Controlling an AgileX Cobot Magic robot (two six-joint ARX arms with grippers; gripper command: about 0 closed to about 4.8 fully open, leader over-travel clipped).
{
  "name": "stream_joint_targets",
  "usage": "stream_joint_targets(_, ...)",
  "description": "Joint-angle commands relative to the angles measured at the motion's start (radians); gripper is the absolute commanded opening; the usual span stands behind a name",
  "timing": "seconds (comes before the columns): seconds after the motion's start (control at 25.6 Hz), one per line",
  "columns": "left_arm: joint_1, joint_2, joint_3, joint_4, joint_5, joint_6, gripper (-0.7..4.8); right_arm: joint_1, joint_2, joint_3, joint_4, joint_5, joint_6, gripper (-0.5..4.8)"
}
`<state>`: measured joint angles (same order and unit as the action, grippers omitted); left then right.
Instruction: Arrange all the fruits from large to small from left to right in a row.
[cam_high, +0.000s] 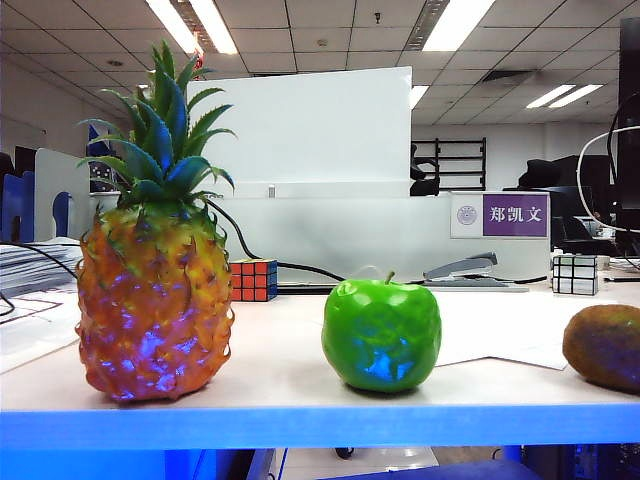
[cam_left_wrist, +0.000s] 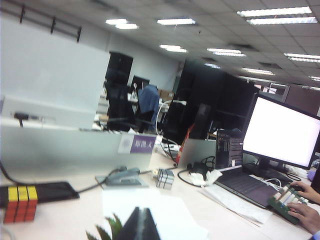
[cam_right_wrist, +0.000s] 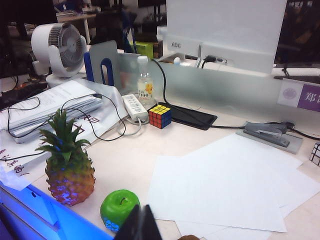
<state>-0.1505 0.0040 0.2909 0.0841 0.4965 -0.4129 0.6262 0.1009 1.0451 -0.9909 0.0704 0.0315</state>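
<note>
The pineapple (cam_high: 155, 290) stands upright at the left of the table (cam_high: 300, 385), near the front edge. The apple (cam_high: 381, 335) sits to its right, well apart from it, and the kiwi (cam_high: 604, 347) lies further right again, half cut off by the frame in the exterior view. Largest to smallest, left to right: the row looks finished to me.

Both arms are up off the table. The right gripper (cam_right_wrist: 140, 223) hangs above the apple's end of the row, its dark fingers pressed together to a point with nothing between them. The left gripper (cam_left_wrist: 139, 224) is raised over the pineapple, whose leaf tips just show beside it; its fingers also look closed and empty, though only their tips are in view, so I would not swear to it.

If anything remains, it is to lift clear without brushing the tall crown, which would tip the pineapple easily, and to leave the kiwi alone, since it could roll.

Behind the row lie a Rubik's cube (cam_high: 253, 280), a mirror cube (cam_high: 574, 274), a stapler (cam_high: 465, 270) and loose paper (cam_right_wrist: 225, 185). A purple nameplate (cam_high: 499, 215) on the partition reads 郑凯文. The white monitor back (cam_right_wrist: 220, 27) seems to say AOC.
</note>
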Motion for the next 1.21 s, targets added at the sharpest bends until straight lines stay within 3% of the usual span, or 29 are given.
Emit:
stream_joint_targets(0.04, -0.001, -0.002, 0.005, -0.043, 0.006, -0.018, -0.06, -0.002, -0.077, -0.075, 0.043, -0.035, 0.005, -0.01)
stream_joint_targets(0.23, -0.001, -0.002, 0.005, -0.163, 0.031, -0.018, -0.06, 0.004, -0.092, -0.166, 0.074, -0.083, 0.045, -0.01)
stream_joint_targets(0.39, -0.002, -0.002, 0.005, -0.307, 0.043, -0.018, -0.06, 0.003, -0.098, -0.261, 0.183, -0.172, 0.047, -0.01)
stream_joint_targets(0.62, -0.003, -0.002, 0.005, -0.482, 0.042, -0.001, -0.06, 0.002, -0.098, -0.41, 0.363, -0.203, 0.047, -0.01)
stream_joint_targets(1.01, -0.003, -0.002, 0.002, -0.487, -0.006, 0.013, -0.05, 0.002, -0.098, -0.739, 0.824, -0.196, 0.047, -0.01)
stream_joint_targets(1.21, -0.002, -0.002, 0.002, -0.487, -0.005, 0.013, -0.05, 0.002, -0.098, -0.903, 1.068, -0.102, 0.047, 0.0)
